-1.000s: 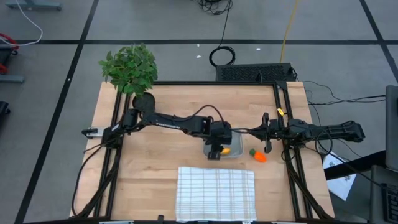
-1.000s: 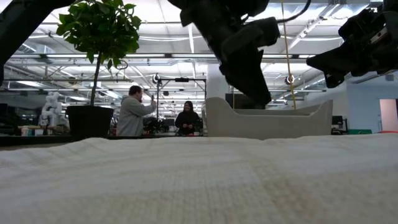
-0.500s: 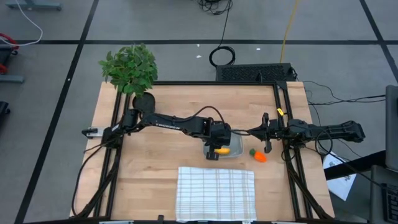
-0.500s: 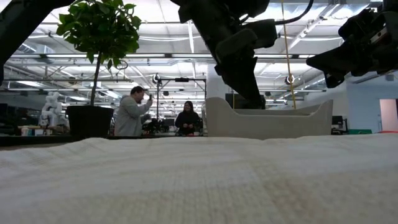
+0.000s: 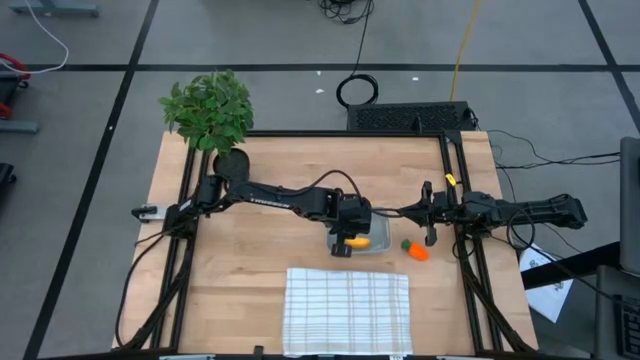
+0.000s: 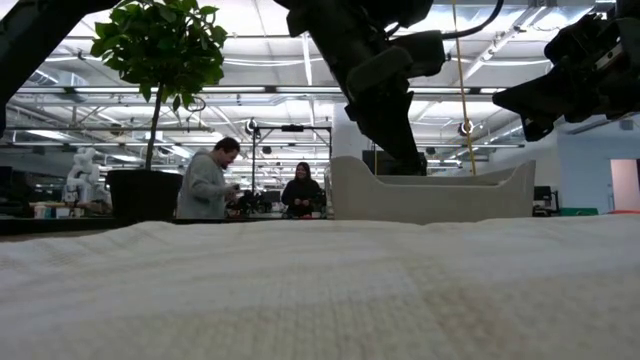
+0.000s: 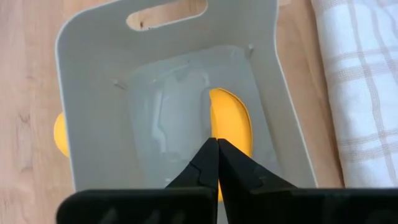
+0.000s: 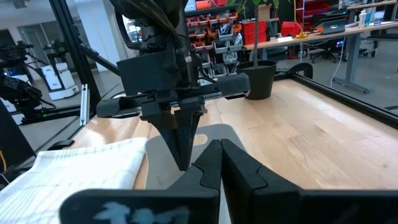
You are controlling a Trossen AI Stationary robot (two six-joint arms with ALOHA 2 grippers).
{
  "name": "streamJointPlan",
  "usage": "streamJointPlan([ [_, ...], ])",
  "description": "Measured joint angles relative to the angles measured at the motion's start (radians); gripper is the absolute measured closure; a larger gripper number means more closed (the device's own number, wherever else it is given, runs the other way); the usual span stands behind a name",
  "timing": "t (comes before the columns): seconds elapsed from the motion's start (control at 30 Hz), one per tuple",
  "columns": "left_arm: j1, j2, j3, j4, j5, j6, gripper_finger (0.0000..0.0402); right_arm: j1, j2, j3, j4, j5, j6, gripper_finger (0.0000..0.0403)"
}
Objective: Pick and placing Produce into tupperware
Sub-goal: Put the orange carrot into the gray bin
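The tupperware [image 7: 93, 93] is a shallow grey container standing on the wooden table [image 5: 260, 250]. The yellow banana [image 7: 233, 121] lies on its floor. My left gripper [image 7: 217, 142] reaches slanting down into the container and is shut, with nothing between its fingers. Its tips are over the banana's near part. The lemon [image 7: 60, 134] rests on the table just outside the container's far wall. The carrot [image 5: 415, 250] lies on the table to the right of the container. My right gripper [image 8: 219, 149] waits shut and level, right of the tupperware [image 5: 375, 238]. My left gripper's shut fingertips [image 7: 211, 155] point slanting down over the banana inside the tupperware. I cannot tell whether they touch it.
A white checked cloth [image 5: 347, 310] lies spread at the near edge, just in front of the container. A potted plant [image 5: 210, 110] stands at the far left corner. Black frame rails run along the table's sides. People stand in the room beyond [image 6: 210, 180].
My left gripper has shut its fingers while staying in place inside the tupperware, over the banana. My right gripper has kept still.
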Motion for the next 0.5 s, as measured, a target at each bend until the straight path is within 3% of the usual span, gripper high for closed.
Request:
streamJointPlan([
  [0.5,0.0,0.0,0.0,0.0,-0.001,-0.009,0.0395,0.0,0.0,0.0,0.0,0.0,0.0,0.0403],
])
